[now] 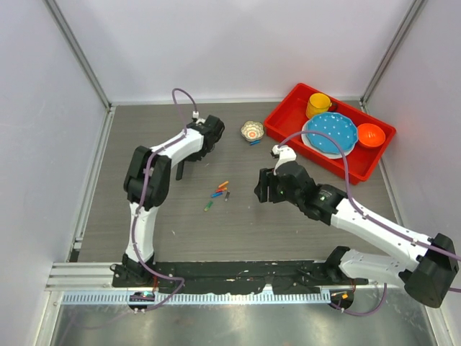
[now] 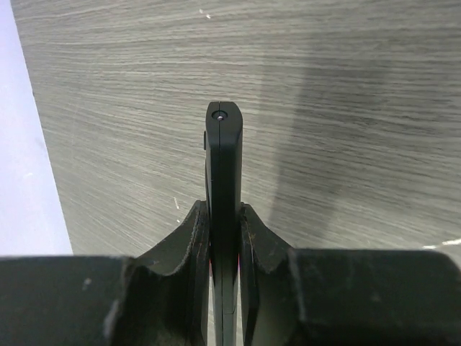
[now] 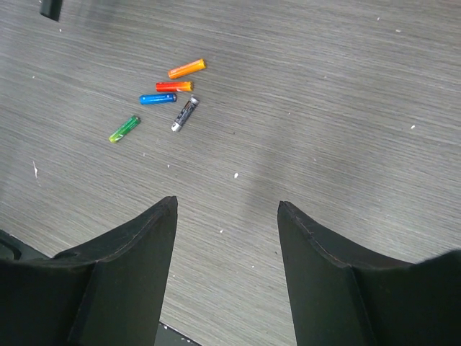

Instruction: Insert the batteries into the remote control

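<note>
The remote control is a slim black bar, seen edge-on in the left wrist view. My left gripper is shut on it, with its far end sticking out past the fingers over the table. From above, the remote control hangs below my left gripper. The batteries lie loose in a small cluster mid-table: orange, red, blue, grey and green. My right gripper is open and empty, above the table to the right of the batteries.
A red tray at the back right holds a yellow cup, a blue plate and an orange bowl. A small patterned bowl stands left of the tray. White walls enclose the table.
</note>
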You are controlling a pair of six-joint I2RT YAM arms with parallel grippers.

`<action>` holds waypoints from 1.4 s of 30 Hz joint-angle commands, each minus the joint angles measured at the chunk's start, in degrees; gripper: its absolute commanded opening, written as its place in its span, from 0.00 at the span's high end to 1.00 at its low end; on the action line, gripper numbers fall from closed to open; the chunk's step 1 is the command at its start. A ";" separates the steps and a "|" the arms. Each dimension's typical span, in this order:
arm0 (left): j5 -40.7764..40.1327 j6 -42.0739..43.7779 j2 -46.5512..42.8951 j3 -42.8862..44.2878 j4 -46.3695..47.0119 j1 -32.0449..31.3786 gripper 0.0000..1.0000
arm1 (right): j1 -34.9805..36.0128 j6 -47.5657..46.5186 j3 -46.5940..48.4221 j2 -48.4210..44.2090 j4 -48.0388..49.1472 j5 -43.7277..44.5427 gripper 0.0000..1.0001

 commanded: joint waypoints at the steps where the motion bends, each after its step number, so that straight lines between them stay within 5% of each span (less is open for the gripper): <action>1: -3.93 2.44 3.37 4.35 -4.75 0.11 0.97 | -0.23 -1.41 -0.57 -3.81 0.49 2.31 0.37; 6: -1.91 1.74 6.89 4.27 -4.21 0.20 0.86 | -0.23 -1.41 -1.63 -6.45 0.31 2.66 0.36; 10: -0.07 1.04 6.54 2.61 -2.90 -0.33 0.56 | -0.23 -1.58 -1.45 -6.46 -0.83 3.71 0.36; 21: 2.84 -0.90 -0.92 -0.56 -1.66 -1.39 0.39 | -0.23 -0.79 -2.60 -7.86 -2.94 4.86 0.36; 25: 4.42 -0.99 -7.07 -1.09 -2.72 -1.74 0.06 | -0.40 -0.79 -3.12 -8.21 -3.99 5.56 0.36; 30: 7.49 -3.44 -19.42 -6.95 -1.42 -4.19 0.03 | -0.23 -0.18 -3.56 -9.52 -4.44 5.83 0.36; 34: 20.30 -7.21 -42.19 -28.20 20.96 -7.01 0.00 | -0.32 0.96 -5.75 -12.07 0.21 3.28 0.36; 37: 27.62 -16.06 -55.10 -43.52 34.88 -6.66 0.01 | -0.49 1.75 -8.65 -13.74 5.66 -0.14 0.30; 39: 27.80 -19.60 -58.31 -48.00 34.91 -6.66 0.00 | -0.67 5.35 -9.27 -14.10 5.93 0.20 0.05; 42: 27.80 -25.85 -60.69 -48.21 29.55 -6.66 0.00 | -0.67 6.24 -11.46 -14.45 8.12 -0.06 0.04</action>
